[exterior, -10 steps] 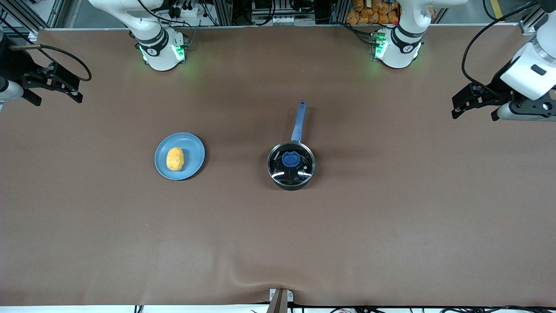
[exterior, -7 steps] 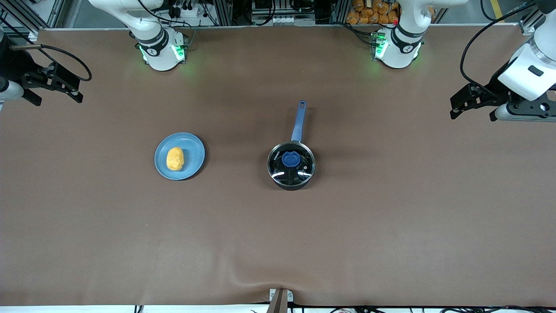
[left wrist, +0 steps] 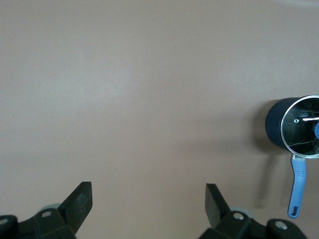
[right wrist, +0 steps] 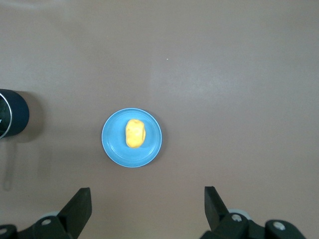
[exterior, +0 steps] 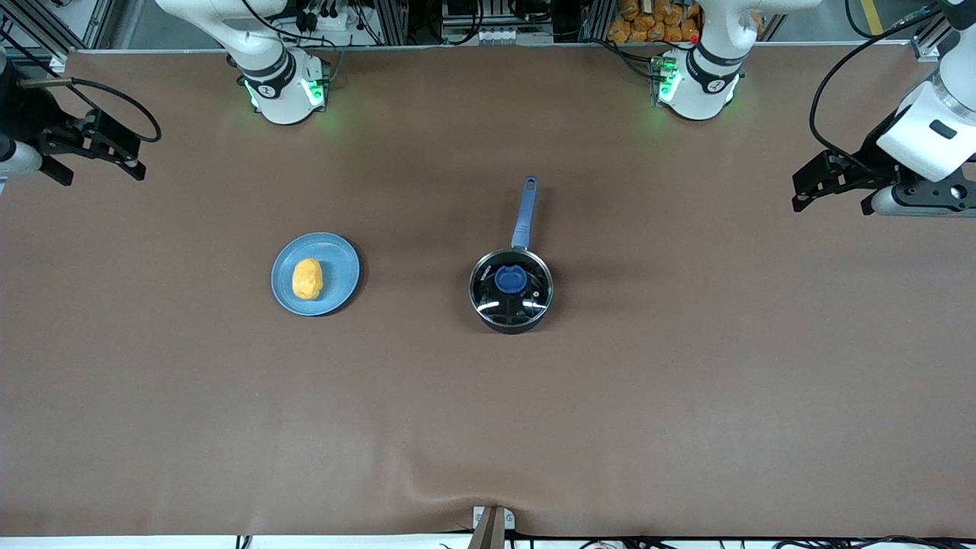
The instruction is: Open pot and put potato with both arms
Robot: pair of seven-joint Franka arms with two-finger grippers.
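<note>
Lid on, both arms parked high at the table's ends.
Left gripper (exterior: pixel 835 187) and right gripper (exterior: pixel 95 156) gape empty; a glancing pinch on the knob (exterior: pixel 509 279) could skid the pot (exterior: pixel 511 290) toward the potato (exterior: pixel 307 277) at its 9 o'clock.

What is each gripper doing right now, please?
Left gripper: open, holding nothing, over the table's left-arm end.
Right gripper: open, holding nothing, over the table's right-arm end.
</note>
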